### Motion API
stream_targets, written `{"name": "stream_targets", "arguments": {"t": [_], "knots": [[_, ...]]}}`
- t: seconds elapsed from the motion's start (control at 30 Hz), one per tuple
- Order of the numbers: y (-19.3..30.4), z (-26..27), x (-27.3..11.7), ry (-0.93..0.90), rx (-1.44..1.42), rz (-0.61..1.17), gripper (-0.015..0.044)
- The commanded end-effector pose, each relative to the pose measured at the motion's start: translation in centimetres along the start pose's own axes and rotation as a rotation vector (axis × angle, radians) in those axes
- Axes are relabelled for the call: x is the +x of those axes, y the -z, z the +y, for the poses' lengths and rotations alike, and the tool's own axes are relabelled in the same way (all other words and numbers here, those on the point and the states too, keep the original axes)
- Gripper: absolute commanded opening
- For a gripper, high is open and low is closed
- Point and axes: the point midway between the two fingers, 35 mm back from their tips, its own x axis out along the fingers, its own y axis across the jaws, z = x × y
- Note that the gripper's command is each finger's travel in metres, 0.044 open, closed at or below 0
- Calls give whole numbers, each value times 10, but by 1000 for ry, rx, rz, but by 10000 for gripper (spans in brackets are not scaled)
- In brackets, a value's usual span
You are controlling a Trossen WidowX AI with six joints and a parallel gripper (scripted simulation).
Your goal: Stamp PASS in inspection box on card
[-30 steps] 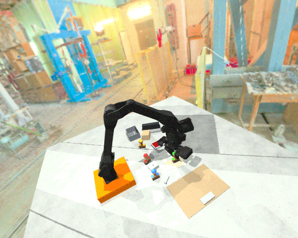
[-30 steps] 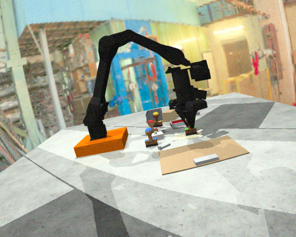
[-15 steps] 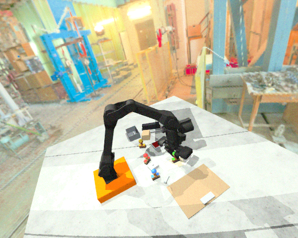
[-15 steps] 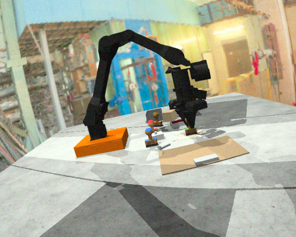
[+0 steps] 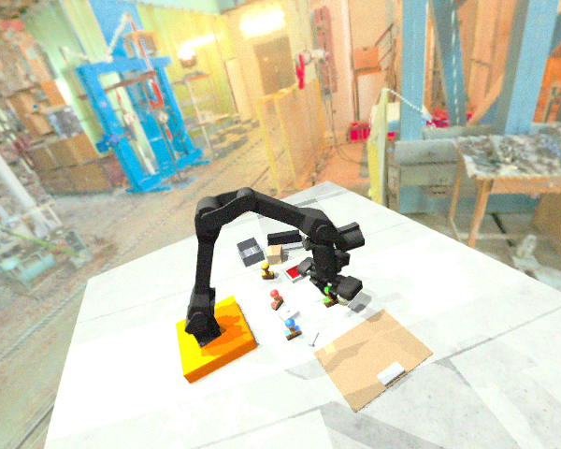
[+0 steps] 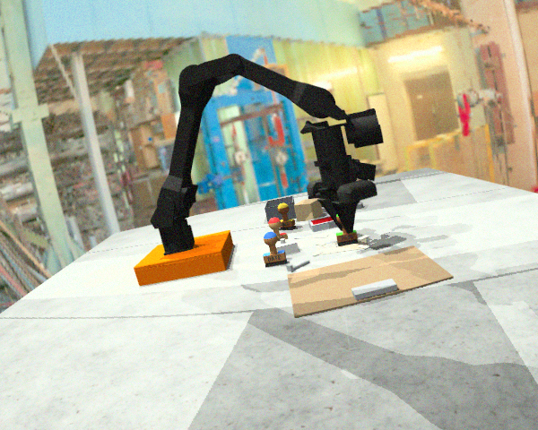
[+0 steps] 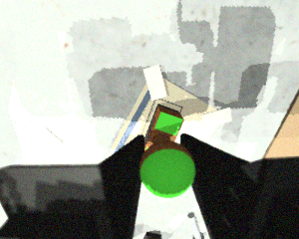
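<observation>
My gripper (image 5: 330,288) (image 6: 346,229) (image 7: 161,140) is shut on the green-topped stamp (image 5: 329,301) (image 6: 347,238) (image 7: 167,171), holding it by its handle with the wooden base down. The base is over the beige card (image 7: 184,94), inside or just over the thin outlined box (image 7: 175,103). It looks level and at or very near the card; exact contact cannot be told. A blue stripe (image 7: 134,119) runs along one side of the card. The base hides most of the box, and no print shows. The red ink pad (image 5: 293,272) (image 6: 321,222) lies open behind the card.
Blue-topped (image 5: 290,322) (image 6: 270,237), red-topped (image 5: 274,293) and yellow-topped (image 5: 265,266) stamps stand toward the arm's base. A cardboard-coloured block (image 5: 274,254) and a grey tray (image 5: 250,252) are at the back. A tan board (image 5: 363,354) (image 6: 329,282) with a white block (image 5: 390,373) lies in front.
</observation>
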Motion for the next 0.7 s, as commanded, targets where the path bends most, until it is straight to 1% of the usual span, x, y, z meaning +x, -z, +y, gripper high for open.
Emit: {"name": "stream_targets", "arguments": {"t": [0.0, 0.67], "knots": [[-1, 0, -1, -2, -5, -2, 0], [-1, 0, -10, -2, -5, -2, 0]]}}
